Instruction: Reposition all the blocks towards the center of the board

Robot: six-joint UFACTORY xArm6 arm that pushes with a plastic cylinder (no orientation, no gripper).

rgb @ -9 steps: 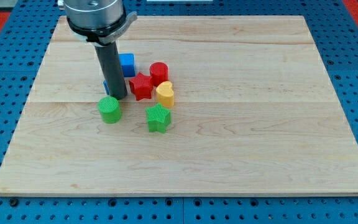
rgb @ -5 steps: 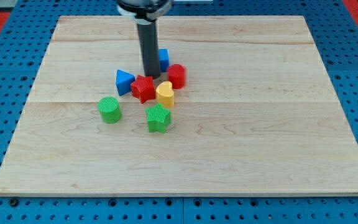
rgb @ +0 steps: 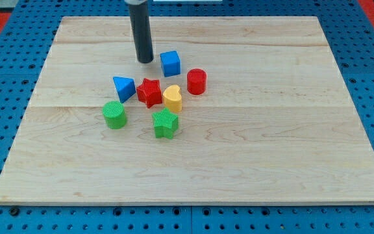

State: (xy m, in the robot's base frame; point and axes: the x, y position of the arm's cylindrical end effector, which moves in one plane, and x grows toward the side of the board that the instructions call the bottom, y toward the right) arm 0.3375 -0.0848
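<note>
Where 7 blocks cluster, my tip [rgb: 145, 61] stands beside the blue cube [rgb: 170, 63].

Blocks are crowding the board's [rgb: 291, 149] left-centre: a blue cube [rgb: 170, 63], red cylinder [rgb: 197, 82], blue triangle [rgb: 123, 87], red star [rgb: 149, 91] touching a yellow heart [rgb: 172, 98], green cylinder [rgb: 114, 114] and green star [rgb: 165, 123]. My tip [rgb: 145, 60] is standing just left of the blue cube. Open wood is lying right and below.

The bench [rgb: 271, 130] is seen as pale wood with fine grain, matt and smooth. The green cylinder [rgb: 114, 114], green star [rgb: 165, 123] and red star [rgb: 149, 91] look like ribbed plastic. A dark, matt finish is shown by the rod down to my tip [rgb: 145, 61].
</note>
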